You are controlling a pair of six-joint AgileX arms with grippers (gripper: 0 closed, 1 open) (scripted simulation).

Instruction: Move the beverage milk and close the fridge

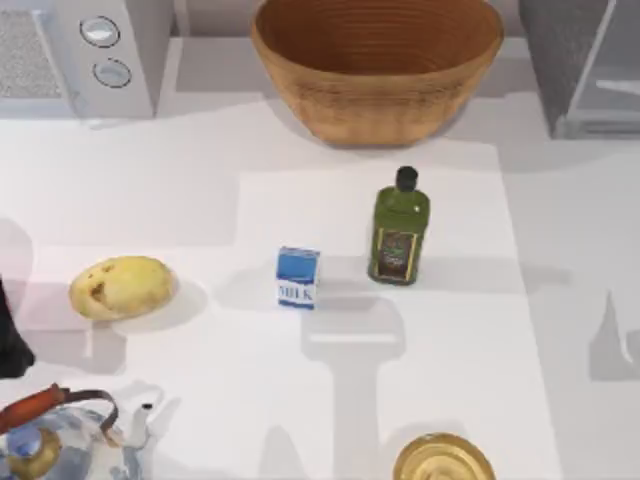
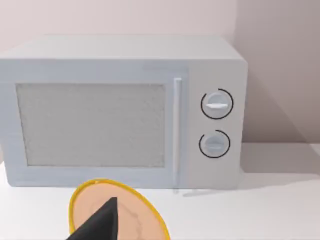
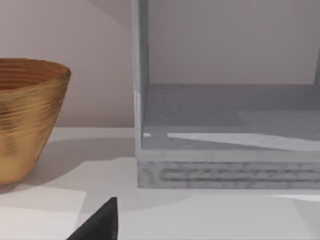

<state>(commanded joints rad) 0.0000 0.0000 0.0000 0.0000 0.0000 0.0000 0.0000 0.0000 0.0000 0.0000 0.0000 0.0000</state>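
The beverage milk (image 1: 298,277), a small carton with a blue top and a white base, stands upright near the middle of the table. The fridge (image 1: 568,60) is a grey speckled box at the back right with a pale framed panel (image 1: 612,85). Its grey inside (image 3: 225,115) shows in the right wrist view, so it stands open. My left arm (image 1: 10,340) is a dark shape at the table's left edge, far from the milk. A dark tip of my left gripper (image 2: 100,222) faces the microwave. A dark tip of my right gripper (image 3: 100,222) faces the fridge.
A dark-green oil bottle (image 1: 399,230) stands just right of the milk. A woven basket (image 1: 376,60) sits at the back middle and a white microwave (image 1: 90,50) at the back left. A potato (image 1: 121,287) lies left, a teapot (image 1: 60,445) front left and a golden round object (image 1: 443,460) in front.
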